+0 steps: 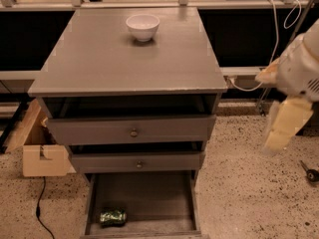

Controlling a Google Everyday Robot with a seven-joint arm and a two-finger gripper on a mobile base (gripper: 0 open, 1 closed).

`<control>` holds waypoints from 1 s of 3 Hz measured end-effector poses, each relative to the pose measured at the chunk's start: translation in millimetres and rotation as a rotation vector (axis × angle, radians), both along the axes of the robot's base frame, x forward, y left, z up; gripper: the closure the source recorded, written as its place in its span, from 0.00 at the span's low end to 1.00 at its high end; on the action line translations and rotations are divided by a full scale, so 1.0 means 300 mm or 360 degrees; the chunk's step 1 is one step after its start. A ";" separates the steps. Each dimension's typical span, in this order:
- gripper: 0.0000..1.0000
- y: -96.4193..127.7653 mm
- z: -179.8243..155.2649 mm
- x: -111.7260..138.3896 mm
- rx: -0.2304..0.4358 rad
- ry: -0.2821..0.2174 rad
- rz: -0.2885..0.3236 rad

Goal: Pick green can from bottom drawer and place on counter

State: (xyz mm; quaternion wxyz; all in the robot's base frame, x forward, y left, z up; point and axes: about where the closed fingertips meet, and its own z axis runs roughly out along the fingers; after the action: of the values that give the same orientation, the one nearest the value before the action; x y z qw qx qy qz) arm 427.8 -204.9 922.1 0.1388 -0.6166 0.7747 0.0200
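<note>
The counter [124,68] bears a white bowl [143,26]; the gripper [281,128] hangs beyond its edge.

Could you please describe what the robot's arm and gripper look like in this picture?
The arm is a bulky, rounded white shell at the right edge of the view, with a few dark slits on its side and a tan patch at its left end. Below it hangs one finger of the open gripper, a pale cream, blocky piece, off to the right of the counter.
</note>
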 end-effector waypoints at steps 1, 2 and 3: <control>0.00 0.059 -0.254 -0.070 0.0185 0.0165 0.0057; 0.00 0.148 -0.519 -0.177 0.0429 0.0365 0.0049; 0.00 0.160 -0.574 -0.223 0.0445 0.0435 0.0041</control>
State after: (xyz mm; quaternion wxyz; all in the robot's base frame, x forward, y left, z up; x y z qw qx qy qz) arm 360.8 -156.9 749.8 0.1164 -0.5927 0.7681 0.2126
